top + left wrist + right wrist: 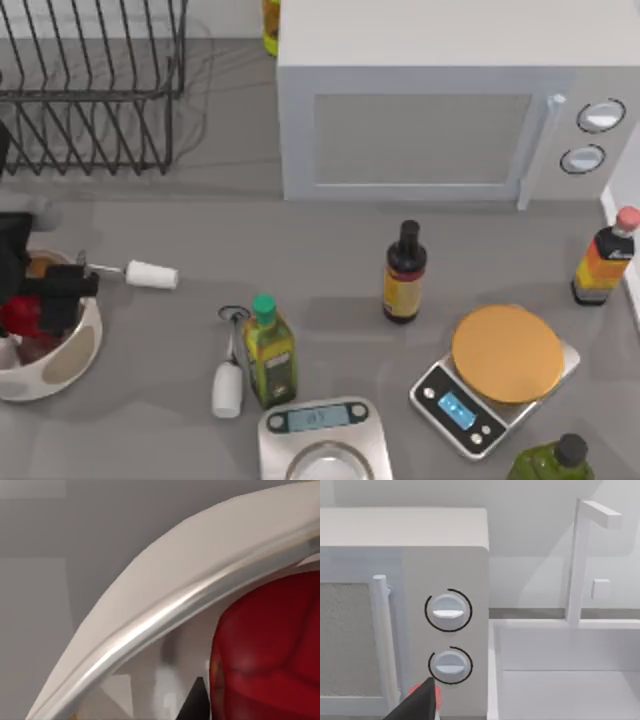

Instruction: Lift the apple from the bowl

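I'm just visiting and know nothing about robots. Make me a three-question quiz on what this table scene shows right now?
1. True or false: the apple is inside the bowl.
2. Which arm is working over the bowl?
A. the left arm, whose left gripper is at the apple
B. the right arm
C. both arms
3. Fill in the blank: the orange-topped scale sits in front of the ______, toward the table's right.

Key:
1. True; the left wrist view shows the red apple close against the bowl's inner wall.
2. A
3. microwave
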### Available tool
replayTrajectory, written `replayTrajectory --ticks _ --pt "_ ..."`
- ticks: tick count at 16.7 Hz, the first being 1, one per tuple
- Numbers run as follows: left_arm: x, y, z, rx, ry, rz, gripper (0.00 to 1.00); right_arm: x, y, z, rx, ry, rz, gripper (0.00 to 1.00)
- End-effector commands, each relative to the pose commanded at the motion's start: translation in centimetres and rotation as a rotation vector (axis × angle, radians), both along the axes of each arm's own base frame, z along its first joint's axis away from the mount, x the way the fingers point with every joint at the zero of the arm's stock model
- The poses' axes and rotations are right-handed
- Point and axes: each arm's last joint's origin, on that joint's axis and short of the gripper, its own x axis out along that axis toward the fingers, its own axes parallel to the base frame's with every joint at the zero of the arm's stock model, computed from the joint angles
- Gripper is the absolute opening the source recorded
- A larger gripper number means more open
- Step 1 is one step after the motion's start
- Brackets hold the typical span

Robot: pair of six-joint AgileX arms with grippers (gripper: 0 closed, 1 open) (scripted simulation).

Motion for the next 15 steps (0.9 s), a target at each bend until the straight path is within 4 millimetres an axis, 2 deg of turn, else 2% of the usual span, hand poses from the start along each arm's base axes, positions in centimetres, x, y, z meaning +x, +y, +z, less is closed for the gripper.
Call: replayTrajectory --ticks 5,13,14,15 --pt "0.0 0.0 0.0 0.0 0.0 0.0 0.02 0.0 0.0 0.0 0.0 0.0 0.0 1.0" --pt "0.0 0.0 0.0 0.0 0.0 0.0 0.0 0.0 0.0 0.0 0.0 0.0 0.0 1.0" --pt "0.7 -0.1 1.8 -0.007 -0.064 -0.001 0.0 0.0 0.0 0.0 0.0 0.0 0.0 1.0" --pt "0.7 -0.1 1.8 -0.007 -0.064 -0.001 0.0 0.0 0.0 0.0 0.0 0.0 0.0 1.0"
